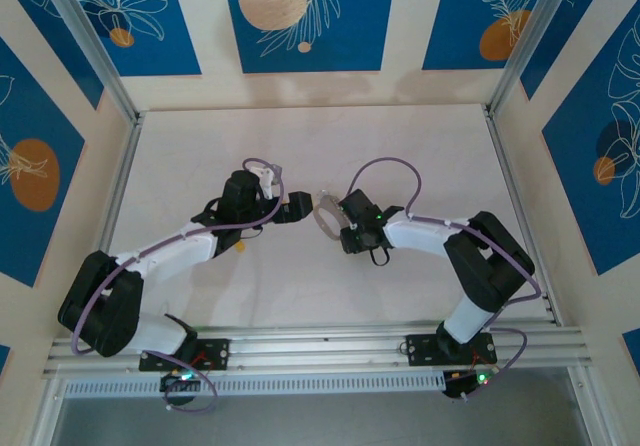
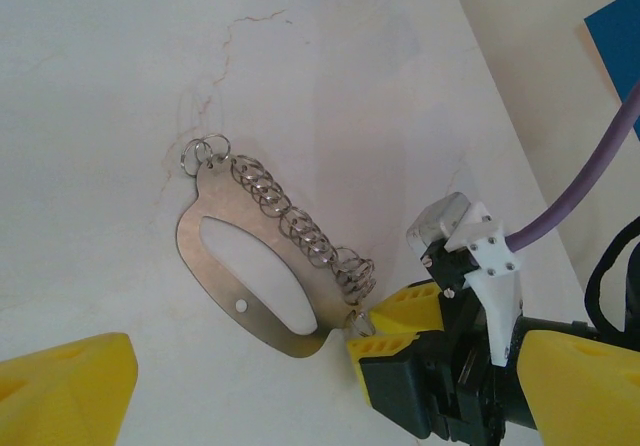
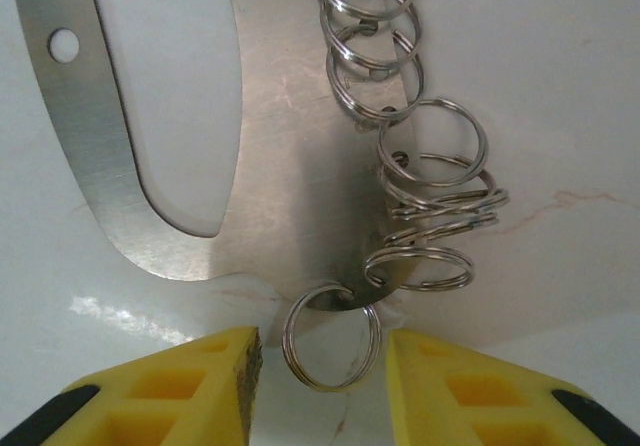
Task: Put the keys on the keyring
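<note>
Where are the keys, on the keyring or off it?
On it. The keys are small split rings, and the right wrist view shows them threaded in a row through holes along the edge of the flat keyring.

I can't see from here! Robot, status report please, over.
Left gripper open, beside the keyring. Right gripper open, straddling the end split ring. Keyring lies on the table, split rings strung along one edge. Nothing in the way.

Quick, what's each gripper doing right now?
Left gripper: open, holding nothing.
Right gripper: open, jaws either side of a small ring, not yet clamped.
</note>
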Controlling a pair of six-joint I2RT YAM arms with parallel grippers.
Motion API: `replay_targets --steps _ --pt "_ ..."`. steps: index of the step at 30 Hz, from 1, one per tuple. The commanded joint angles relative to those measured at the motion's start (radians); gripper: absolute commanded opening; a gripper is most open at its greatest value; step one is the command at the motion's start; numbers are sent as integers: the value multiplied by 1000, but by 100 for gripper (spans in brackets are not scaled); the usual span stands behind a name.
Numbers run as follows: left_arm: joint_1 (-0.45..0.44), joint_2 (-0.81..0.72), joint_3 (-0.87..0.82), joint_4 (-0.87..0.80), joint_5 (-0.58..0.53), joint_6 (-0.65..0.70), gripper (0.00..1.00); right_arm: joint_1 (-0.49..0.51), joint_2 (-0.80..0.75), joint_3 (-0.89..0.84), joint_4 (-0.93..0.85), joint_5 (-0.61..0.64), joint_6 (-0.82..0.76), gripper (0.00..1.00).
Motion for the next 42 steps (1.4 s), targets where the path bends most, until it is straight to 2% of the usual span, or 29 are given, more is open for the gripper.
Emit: replay_targets --steps 1,10,15,34,42 --pt "-12 8 -3 27 -4 9 98 11 20 36 -27 53 -26 38" --pt "-13 14 -4 34 0 5 98 27 47 58 -39 100 -48 38" --pt "-12 14 -3 35 -1 5 98 28 58 66 -42 108 -53 32" --pt "-13 19 -4 48 18 3 98 25 61 95 -67 136 -60 23" --pt "-12 19 -6 50 20 5 98 25 61 107 -75 131 -70 15"
